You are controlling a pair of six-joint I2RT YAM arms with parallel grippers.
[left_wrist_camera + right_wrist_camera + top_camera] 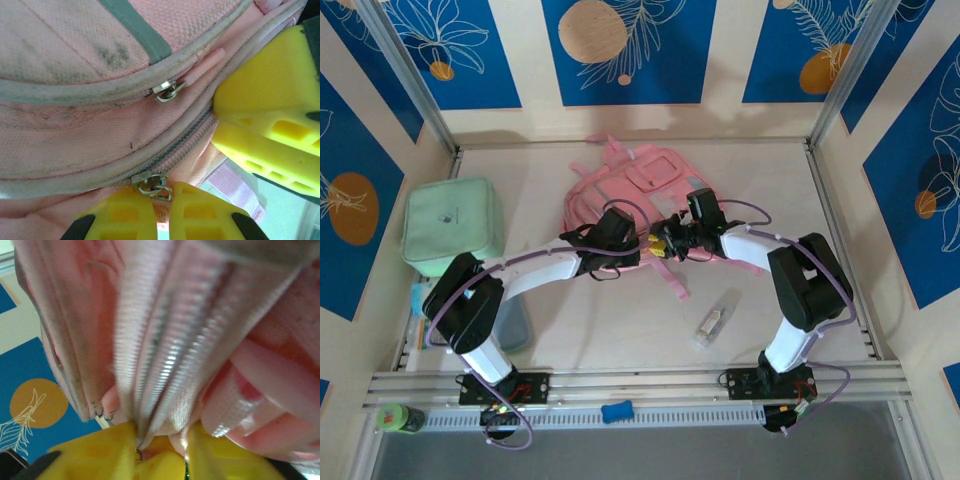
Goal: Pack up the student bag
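Observation:
The student bag [635, 185], pink with grey-white panels, lies flat at the back middle of the table. Both grippers meet at its near edge. My left gripper [642, 243] [162, 212] is shut on the pink pull tab of a zip slider [149, 181], with its yellow fingers [120, 215] pressed against the bag's seam. A second slider [167, 91] sits higher up on another zip. My right gripper [668, 245] [160, 452] is closing on the bag's fabric beside the zip teeth [170, 355], just right of the left gripper. Its yellow fingers [270, 120] are seen close by in the left wrist view.
A mint-green square soft case [453, 225] lies at the left. A clear plastic item [715, 320] rests on the table in front of the right arm. A grey-blue flat object [512, 325] lies by the left arm's base. A blue piece [617, 411] and green bottle [400, 418] sit on the front rail.

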